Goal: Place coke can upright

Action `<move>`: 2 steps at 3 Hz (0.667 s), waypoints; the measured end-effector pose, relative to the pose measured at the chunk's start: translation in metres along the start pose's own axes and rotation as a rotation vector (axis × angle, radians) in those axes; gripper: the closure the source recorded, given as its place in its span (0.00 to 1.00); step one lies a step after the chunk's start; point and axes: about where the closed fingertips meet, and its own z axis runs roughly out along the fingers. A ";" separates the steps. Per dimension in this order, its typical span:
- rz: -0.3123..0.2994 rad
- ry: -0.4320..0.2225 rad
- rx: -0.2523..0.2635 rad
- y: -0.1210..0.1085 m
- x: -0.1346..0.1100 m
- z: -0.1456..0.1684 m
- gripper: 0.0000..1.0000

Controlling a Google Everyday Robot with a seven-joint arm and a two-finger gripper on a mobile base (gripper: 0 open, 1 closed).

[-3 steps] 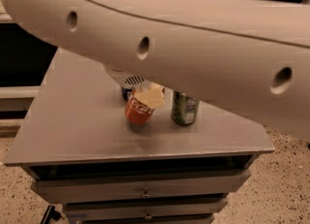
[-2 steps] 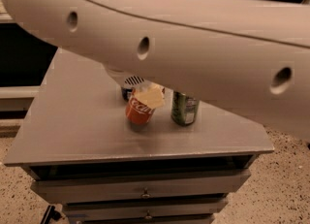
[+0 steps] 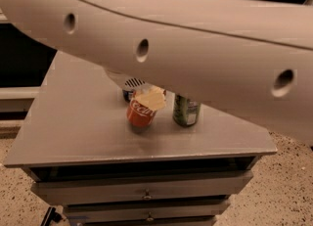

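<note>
With the gripper [image 3: 148, 98] low over the worktop [image 3: 73, 122] and its fingers [image 3: 154, 99] part open at the coke can [image 3: 140, 114], close them on it before lifting.

My gripper [image 3: 150, 98] is upon the coke can [image 3: 141, 114] on the table [image 3: 73, 132], a second can [image 3: 186, 110] right of it, a third can [image 3: 128, 94] at its far side.

Matt plastic gripper [image 3: 149, 98] at glossy aluminium coke can [image 3: 139, 116] top, brushed metal table [image 3: 73, 122], smooth matt arm [image 3: 195, 39]
</note>
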 end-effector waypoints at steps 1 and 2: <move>-0.016 0.000 -0.004 0.004 -0.004 -0.002 0.46; -0.025 -0.003 -0.006 0.007 -0.007 -0.003 0.46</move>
